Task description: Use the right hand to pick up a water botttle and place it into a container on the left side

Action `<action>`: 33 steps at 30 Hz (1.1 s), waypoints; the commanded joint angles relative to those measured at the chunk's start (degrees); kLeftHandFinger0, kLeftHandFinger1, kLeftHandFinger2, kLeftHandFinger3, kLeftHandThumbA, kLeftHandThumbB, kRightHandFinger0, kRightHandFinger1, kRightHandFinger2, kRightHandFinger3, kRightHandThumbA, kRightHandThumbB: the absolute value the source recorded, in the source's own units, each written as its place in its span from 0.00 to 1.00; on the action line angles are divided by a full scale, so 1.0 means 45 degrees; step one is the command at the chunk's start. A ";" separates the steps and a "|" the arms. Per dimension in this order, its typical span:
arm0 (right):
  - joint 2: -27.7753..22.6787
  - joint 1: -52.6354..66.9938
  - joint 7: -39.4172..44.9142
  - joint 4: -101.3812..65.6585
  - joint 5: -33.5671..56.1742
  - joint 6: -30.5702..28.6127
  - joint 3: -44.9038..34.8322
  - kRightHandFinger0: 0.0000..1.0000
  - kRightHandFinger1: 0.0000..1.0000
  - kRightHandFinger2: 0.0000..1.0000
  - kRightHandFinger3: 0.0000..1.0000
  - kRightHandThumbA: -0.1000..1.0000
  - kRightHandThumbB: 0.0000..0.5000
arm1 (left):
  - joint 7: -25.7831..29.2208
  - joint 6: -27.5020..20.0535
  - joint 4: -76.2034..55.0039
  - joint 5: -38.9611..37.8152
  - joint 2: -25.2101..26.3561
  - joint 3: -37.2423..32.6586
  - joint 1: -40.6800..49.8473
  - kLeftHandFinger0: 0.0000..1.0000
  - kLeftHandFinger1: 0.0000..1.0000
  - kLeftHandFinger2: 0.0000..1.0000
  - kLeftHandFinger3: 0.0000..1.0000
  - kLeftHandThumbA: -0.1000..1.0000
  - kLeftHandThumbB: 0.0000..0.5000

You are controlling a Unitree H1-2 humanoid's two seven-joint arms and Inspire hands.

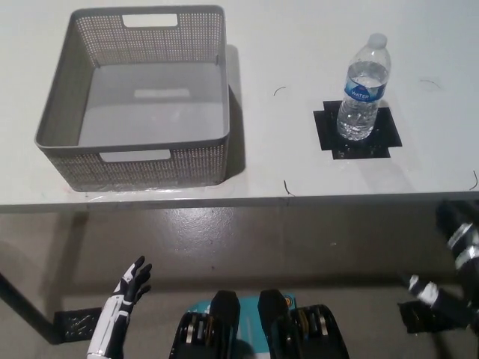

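Note:
A clear water bottle (364, 88) with a blue label stands upright on a black square mark (357, 130) at the right of the white table. A grey perforated basket (60, 120) sits on the table's left part with nothing inside it. My black right hand (458, 239) hangs low at the right edge of the picture, below the table's front edge and well short of the bottle; its fingers are hard to make out. My white left hand (129, 288) rests at the lower left below the table, fingers spread and holding nothing.
The white table (284, 60) ends at a front edge running across the middle of the picture. Below it lies a brownish floor (247, 239). A dark table leg (22, 307) stands at the lower left.

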 commanded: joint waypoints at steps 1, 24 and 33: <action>-0.0193 -0.1253 -0.0546 -0.0510 -0.0007 0.0682 -0.0543 1.00 1.00 1.00 1.00 1.00 0.70 | -0.0021 -0.0563 -0.0085 -0.0014 0.0005 -0.0097 -0.0132 1.00 1.00 1.00 1.00 1.00 0.64; -0.0541 -0.8592 -0.0320 0.7940 0.0460 0.3049 -0.0558 1.00 1.00 1.00 1.00 1.00 0.84 | -0.0170 -0.0560 -0.0093 -0.0189 0.0046 -0.0135 -0.0022 1.00 1.00 1.00 1.00 1.00 0.67; -0.0683 -1.0726 -0.0331 1.1425 0.0196 0.2430 -0.0236 1.00 1.00 1.00 1.00 1.00 1.00 | -0.0238 -0.0545 -0.0162 -0.0204 0.0112 -0.0171 -0.0023 1.00 1.00 1.00 1.00 1.00 0.67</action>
